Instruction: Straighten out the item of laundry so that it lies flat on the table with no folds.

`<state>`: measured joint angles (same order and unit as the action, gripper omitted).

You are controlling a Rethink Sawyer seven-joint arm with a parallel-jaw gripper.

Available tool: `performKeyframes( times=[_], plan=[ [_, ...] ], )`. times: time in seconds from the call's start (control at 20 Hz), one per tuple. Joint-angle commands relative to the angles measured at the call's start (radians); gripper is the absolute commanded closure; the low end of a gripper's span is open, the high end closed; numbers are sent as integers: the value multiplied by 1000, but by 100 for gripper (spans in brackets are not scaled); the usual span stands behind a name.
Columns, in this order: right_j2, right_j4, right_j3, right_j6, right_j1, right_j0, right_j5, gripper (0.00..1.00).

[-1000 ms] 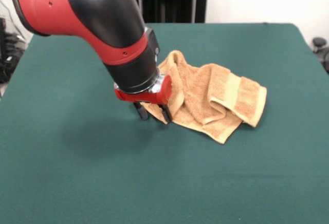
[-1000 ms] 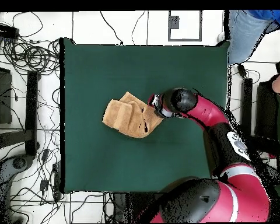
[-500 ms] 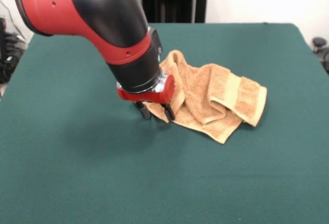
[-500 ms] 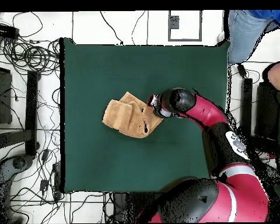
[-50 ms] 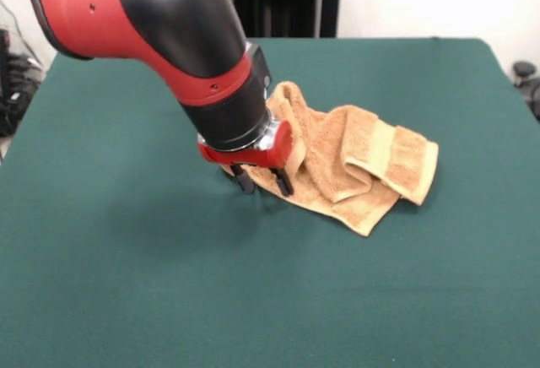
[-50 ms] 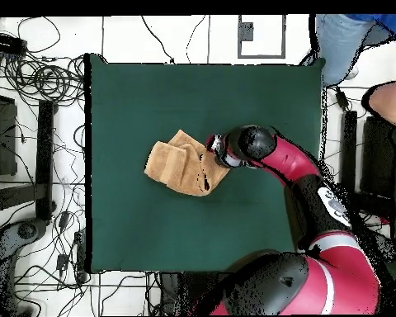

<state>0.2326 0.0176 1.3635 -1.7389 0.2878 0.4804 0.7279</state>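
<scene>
Towel (image 5: 354, 161) lies rumpled beside the tool (image 5: 263, 184), whose spread fingers straddle its edge.

- Tangled black cables (image 6: 36, 78) sprawl over the white floor (image 6: 176, 37) beside my worktop.
- A person in blue jeans (image 6: 337, 41) stands at one corner.
- Dark curtains (image 5: 274, 1) hang against the white wall (image 5: 422, 1).

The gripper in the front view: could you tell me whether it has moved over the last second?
Yes. The gripper has crept rightward in the picture, further onto the towel's edge, judged against the unmoved towel on the table.
</scene>
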Motion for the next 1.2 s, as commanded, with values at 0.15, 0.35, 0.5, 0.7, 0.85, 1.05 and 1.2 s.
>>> performKeyframes(
  times=[0.15,0.35,0.5,0.7,0.85,1.05,1.2],
  plan=[
    [-60,-90,141,-129,-42,-199,113,0],
    [-150,-205,83,-71,-23,-287,127,0],
    [-177,-262,69,-16,-17,-315,101,0],
    [-136,-273,85,55,-22,-274,124,0],
    [-59,-227,73,112,-73,-196,201,0],
    [0,-202,73,147,-106,-141,237,0],
    [7,-248,78,153,-104,-137,137,0]
  ],
)
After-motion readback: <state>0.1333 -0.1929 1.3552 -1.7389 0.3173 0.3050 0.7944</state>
